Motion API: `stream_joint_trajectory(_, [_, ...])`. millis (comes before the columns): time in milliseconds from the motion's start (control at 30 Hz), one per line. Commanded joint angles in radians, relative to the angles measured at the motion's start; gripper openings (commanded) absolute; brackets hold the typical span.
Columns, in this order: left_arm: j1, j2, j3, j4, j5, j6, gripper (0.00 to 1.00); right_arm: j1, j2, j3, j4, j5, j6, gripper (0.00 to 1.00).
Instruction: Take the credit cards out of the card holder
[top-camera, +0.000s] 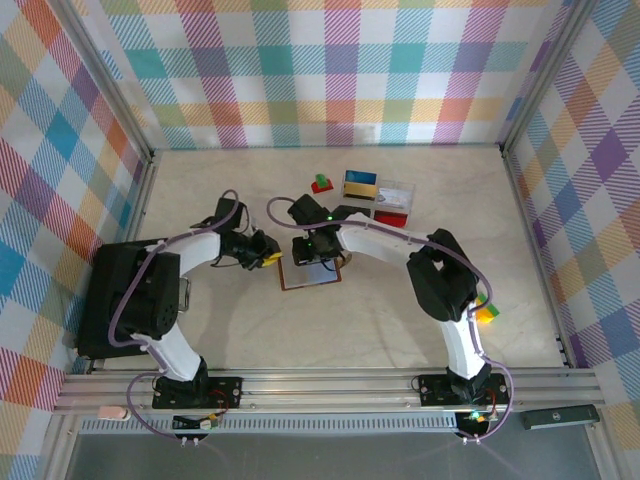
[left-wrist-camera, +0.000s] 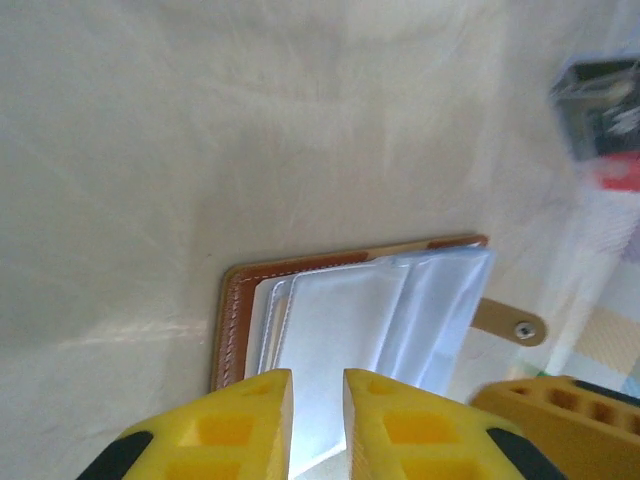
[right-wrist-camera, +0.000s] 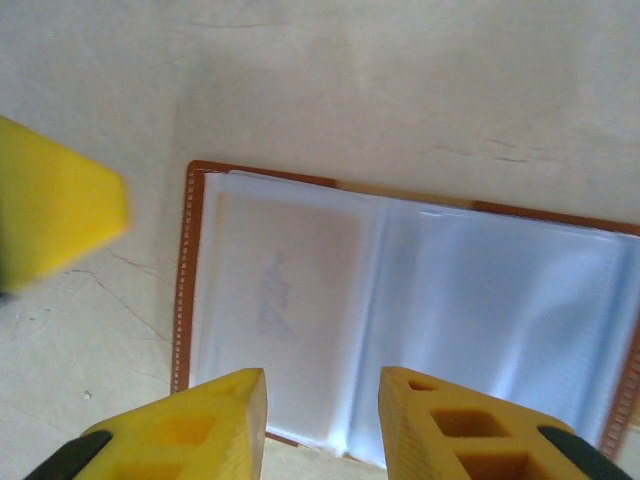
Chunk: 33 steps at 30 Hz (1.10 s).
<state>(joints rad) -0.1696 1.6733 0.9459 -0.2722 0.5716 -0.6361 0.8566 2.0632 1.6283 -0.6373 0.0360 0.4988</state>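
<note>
Left claw (left-wrist-camera: 318, 380) and right claw (right-wrist-camera: 322, 375) hang part-open, empty, by the open card holder (right-wrist-camera: 300, 300); I see no credit cards out.

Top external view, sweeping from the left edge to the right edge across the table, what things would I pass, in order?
black box → left arm's fingers → card holder → clear compartment box → yellow-green block
</note>
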Motion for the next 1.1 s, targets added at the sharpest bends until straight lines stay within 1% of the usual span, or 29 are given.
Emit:
stream_joint_trajectory(0, [0.071,-0.066,-0.022,-0.085,-0.053,-0.002,0.23,0.027,0.05,0.074,-0.082,-0.003,-0.064,0.36])
stream_joint_trajectory(133, [0.142,-0.112,-0.058,-0.113,-0.096,0.001,0.3,0.054,0.115,0.15,-0.159,0.018,-0.111,0.39])
stream_joint_trajectory(233, [0.171,-0.139,-0.069,-0.128,-0.114,0.01,0.38,0.07,0.153,0.2,-0.204,0.023,-0.14,0.42])
stream_joint_trajectory(467, [0.208,-0.174,-0.072,-0.159,-0.134,0.021,0.59,0.085,0.221,0.278,-0.27,0.008,-0.168,0.47])
stream_joint_trajectory(600, [0.214,-0.188,-0.065,-0.186,-0.159,0.027,0.66,0.088,0.246,0.282,-0.284,-0.003,-0.177,0.49])
stream_joint_trajectory(800, [0.214,-0.197,-0.06,-0.211,-0.185,0.035,0.76,0.089,0.273,0.278,-0.303,0.023,-0.167,0.48])
stream_joint_trajectory(1067, [0.216,-0.204,-0.06,-0.218,-0.191,0.037,0.8,0.086,0.278,0.253,-0.288,0.048,-0.15,0.38])
